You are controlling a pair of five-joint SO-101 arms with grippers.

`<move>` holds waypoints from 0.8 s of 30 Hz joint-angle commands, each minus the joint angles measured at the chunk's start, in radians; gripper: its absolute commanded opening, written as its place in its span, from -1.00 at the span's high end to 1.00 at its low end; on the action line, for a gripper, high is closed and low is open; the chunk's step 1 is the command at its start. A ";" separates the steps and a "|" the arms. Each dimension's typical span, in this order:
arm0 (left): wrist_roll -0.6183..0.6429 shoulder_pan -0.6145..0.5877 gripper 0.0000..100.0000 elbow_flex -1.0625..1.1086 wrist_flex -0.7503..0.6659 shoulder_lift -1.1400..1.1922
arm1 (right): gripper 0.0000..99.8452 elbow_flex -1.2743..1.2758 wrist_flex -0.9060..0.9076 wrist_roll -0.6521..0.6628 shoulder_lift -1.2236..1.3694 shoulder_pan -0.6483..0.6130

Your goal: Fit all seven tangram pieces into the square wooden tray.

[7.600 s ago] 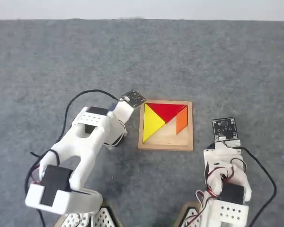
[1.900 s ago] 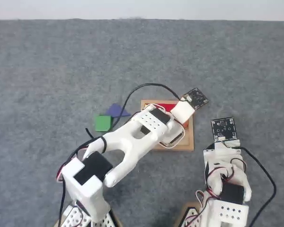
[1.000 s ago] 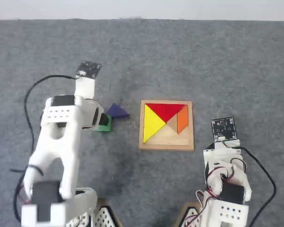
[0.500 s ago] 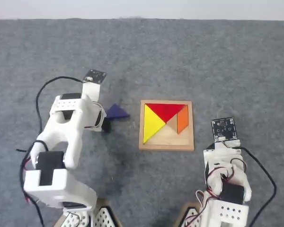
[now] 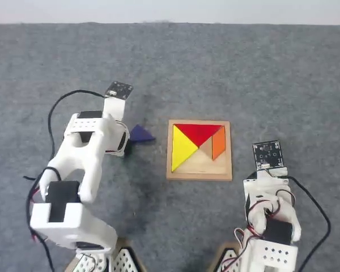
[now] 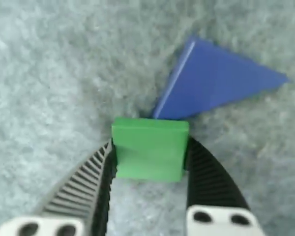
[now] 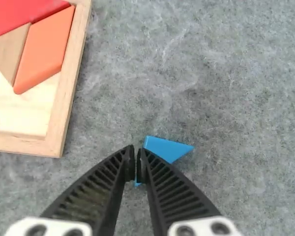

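Observation:
The square wooden tray (image 5: 199, 173) holds a red triangle (image 5: 197, 132), a yellow triangle (image 5: 182, 147) and an orange parallelogram (image 5: 217, 144). To its left, my left gripper (image 6: 150, 147) is down on the carpet, shut on a green square (image 6: 148, 153) with one finger pressed against each side. A dark blue triangle (image 6: 216, 81) touches the square's far edge and lies beside the left arm (image 5: 96, 141) in the high view. My right gripper (image 7: 136, 153) is shut with nothing in it, near the tray's corner (image 7: 64, 113). A small light blue triangle (image 7: 168, 148) lies at its fingertips.
Grey carpet covers the whole table. The tray's lower half shows bare wood (image 5: 201, 164). The right arm (image 5: 269, 170) stands just right of the tray. There is open carpet behind the tray and between the two arms' bases.
My left arm swung away from the tray to the pieces on the left, came down over the green square and took hold of it. The right arm has kept still.

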 commanded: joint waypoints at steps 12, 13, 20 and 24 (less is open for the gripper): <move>0.072 0.385 0.85 -0.038 0.222 -0.463 | 0.96 0.017 0.001 0.014 -0.018 0.012; 0.075 0.425 0.85 -0.039 0.218 -0.456 | 0.96 0.017 0.001 0.014 -0.018 0.012; 0.132 0.652 0.85 -0.041 0.106 -0.319 | 0.96 0.017 0.001 0.014 -0.018 0.012; 0.175 0.701 0.85 -0.042 0.020 -0.230 | 0.96 0.017 0.001 0.014 -0.018 0.012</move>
